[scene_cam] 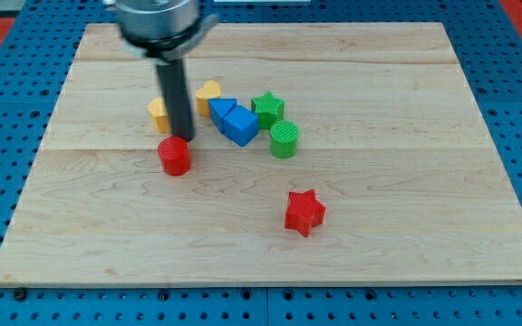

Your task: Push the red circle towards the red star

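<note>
A dark rod's tip (180, 138) touches the top edge of a red circle (175, 156) on a wooden board (406, 190). It grips nothing. A red star (304, 212) sits well apart, toward the view's lower right.

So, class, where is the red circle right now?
The red circle sits left of the board's centre, just below my tip, with the red star to its lower right.

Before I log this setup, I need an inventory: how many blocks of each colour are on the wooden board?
Red: 2, the red circle block and the red star block
Yellow: 2, the yellow heart block and a yellow block partly behind my tip
Blue: 2, the blue blocks
Green: 2, the green star block and the green cylinder block
Total: 8
</note>
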